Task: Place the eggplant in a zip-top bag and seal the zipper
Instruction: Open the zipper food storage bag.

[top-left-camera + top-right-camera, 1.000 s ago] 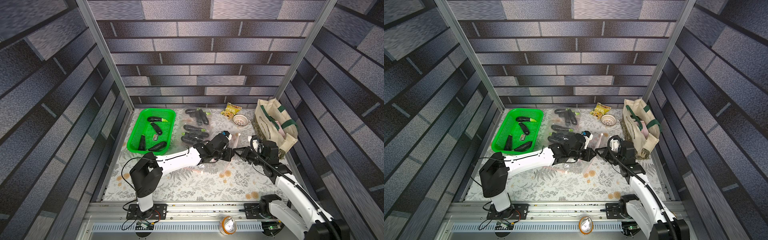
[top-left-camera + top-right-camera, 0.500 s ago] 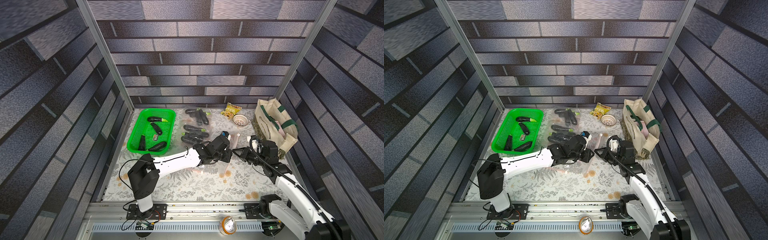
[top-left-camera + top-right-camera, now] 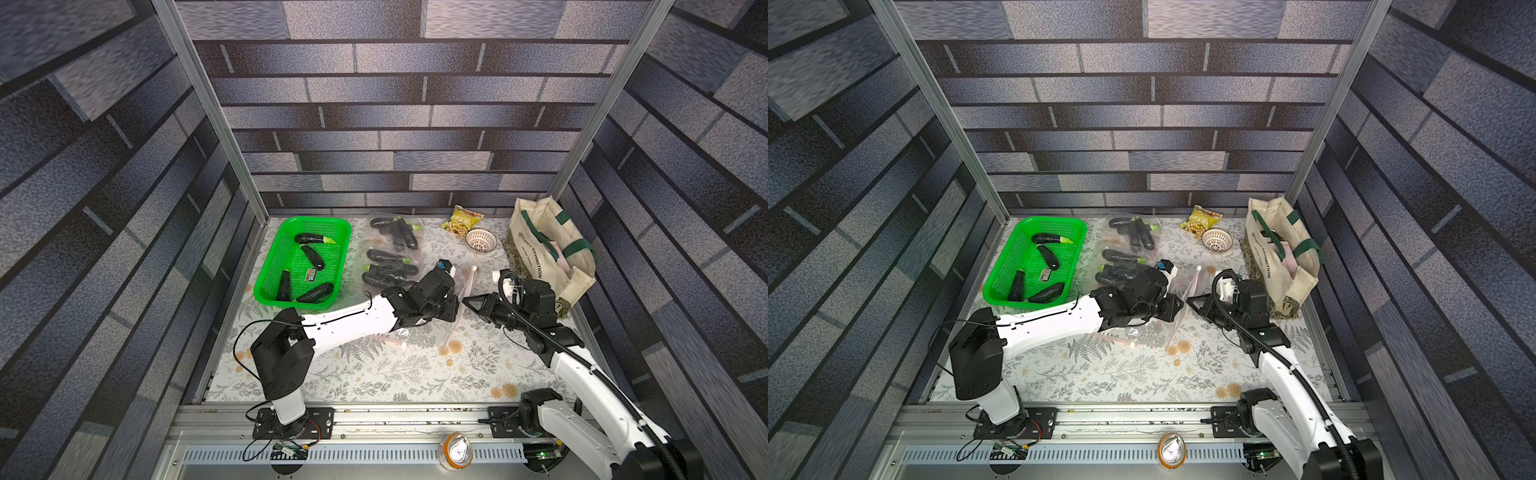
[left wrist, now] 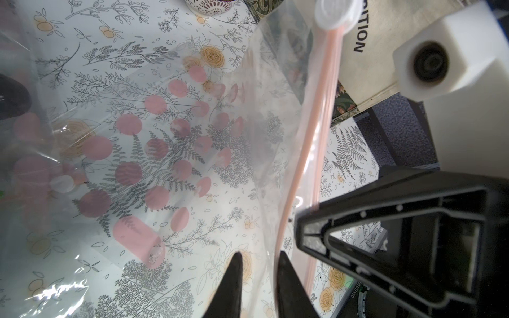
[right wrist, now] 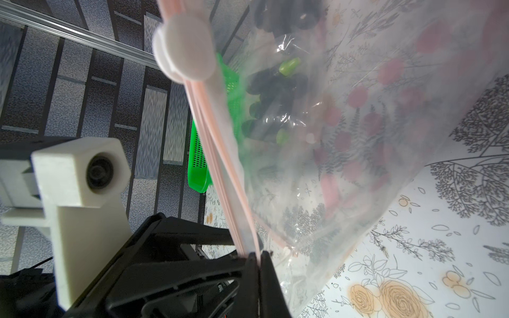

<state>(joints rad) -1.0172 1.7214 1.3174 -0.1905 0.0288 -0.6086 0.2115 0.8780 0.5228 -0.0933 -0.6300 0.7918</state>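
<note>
Zip-top bag (image 5: 358, 165) — one — pinched by right fingers (image 5: 271, 280); left fingers (image 4: 231, 283) slightly spread; basket (image 3: 316, 222), four eggplants (image 3: 309, 238).

On a floral-patterned tablecloth (image 3: 395, 374), a green plastic mesh basket (image 3: 270, 266) at 10 o'clock holds 4 dark purple eggplants (image 3: 312, 257). At 12 o'clock lie clear plastic bags of eggplants (image 3: 390, 253). A cream canvas tote bag with green handles (image 3: 536, 257) stands at 2 o'clock, with a small white patterned bowl (image 3: 481, 241) and a yellow snack packet (image 3: 462, 218) at its 10 o'clock. At centre, the black left gripper (image 3: 453, 307) and right gripper (image 3: 467, 300) face each other, tips close, at a clear zip-top bag with a pink zipper strip (image 3: 466, 284).
</note>
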